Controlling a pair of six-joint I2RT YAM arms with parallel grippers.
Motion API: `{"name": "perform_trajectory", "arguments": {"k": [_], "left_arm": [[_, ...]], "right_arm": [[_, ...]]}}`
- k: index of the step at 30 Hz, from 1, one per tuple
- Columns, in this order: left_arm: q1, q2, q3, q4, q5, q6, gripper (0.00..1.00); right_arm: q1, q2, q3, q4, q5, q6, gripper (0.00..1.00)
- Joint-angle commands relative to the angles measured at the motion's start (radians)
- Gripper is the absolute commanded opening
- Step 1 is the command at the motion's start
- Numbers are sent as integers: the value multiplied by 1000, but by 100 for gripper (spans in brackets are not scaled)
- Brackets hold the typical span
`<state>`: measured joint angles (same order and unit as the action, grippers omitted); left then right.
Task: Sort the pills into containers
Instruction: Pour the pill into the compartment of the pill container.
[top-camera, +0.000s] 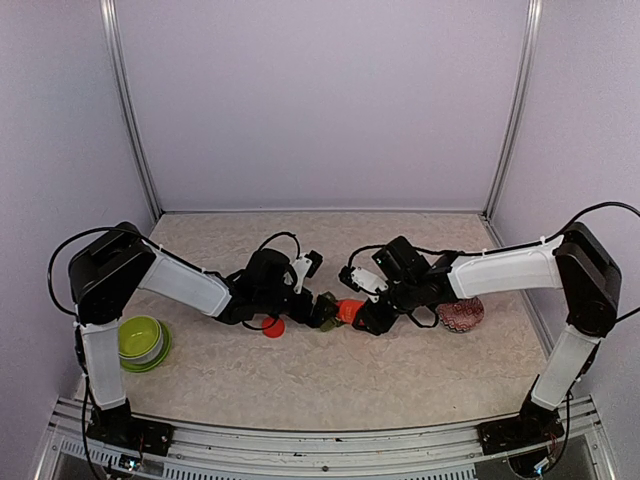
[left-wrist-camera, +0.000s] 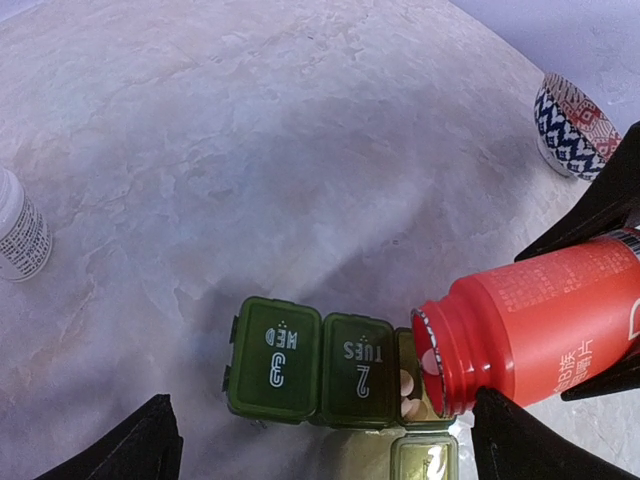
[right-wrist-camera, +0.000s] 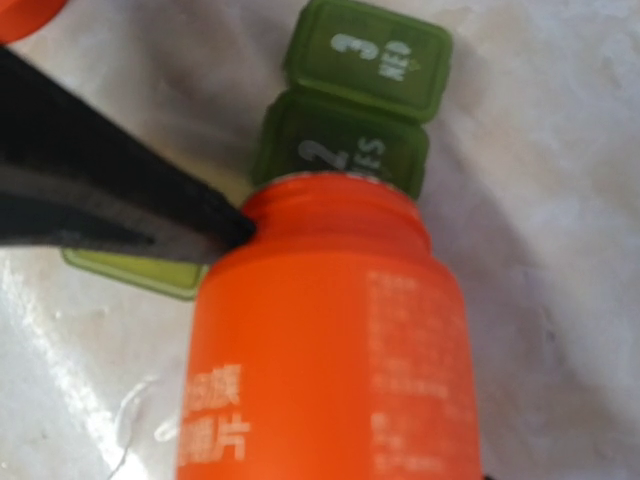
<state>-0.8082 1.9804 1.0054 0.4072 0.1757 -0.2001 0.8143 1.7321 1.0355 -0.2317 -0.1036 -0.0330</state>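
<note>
Mid-table (top-camera: 350, 250), between the 2 arms: dark green pill box (left-wrist-camera: 315, 368), a strip of 3 joined square compartments. In the left wrist view its long axis runs left to right across the picture. Lid "3 WED" sits at the left end and "2 TUES" in the middle, both shut. The right-end compartment is open, its lid (left-wrist-camera: 425, 460) folded toward the camera. Pale round pills (left-wrist-camera: 408, 385) lie inside it.

Right gripper (top-camera: 372, 316) is clamped on a red bottle (left-wrist-camera: 540, 325), with black fingers (left-wrist-camera: 600, 200) above and below its body. The bottle lies nearly level, long axis pointing toward the left arm. Its open mouth tips slightly down, right over the open compartment, and a pill shows at the rim.

Left gripper (top-camera: 318, 308) is spread wide, its fingers (left-wrist-camera: 140, 445) well apart on either side of the box and touching nothing.

Red cap (top-camera: 272, 327) lies on the table near the left arm. A white bottle (left-wrist-camera: 20, 235) stands far left in the left wrist view. A patterned bowl (top-camera: 461, 315) sits under the right arm, and a green bowl (top-camera: 143, 342) by the left base.
</note>
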Motion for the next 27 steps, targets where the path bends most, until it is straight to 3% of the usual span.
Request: {"name": "perform_trajectory", "arguments": {"k": [1, 27], "left_arm": [[-16, 18, 18, 28, 44, 7, 99], [-17, 15, 14, 35, 48, 7, 99]], "right_arm": [[37, 9, 52, 104, -79, -16, 0], [47, -30, 99, 52, -63, -28, 0]]}}
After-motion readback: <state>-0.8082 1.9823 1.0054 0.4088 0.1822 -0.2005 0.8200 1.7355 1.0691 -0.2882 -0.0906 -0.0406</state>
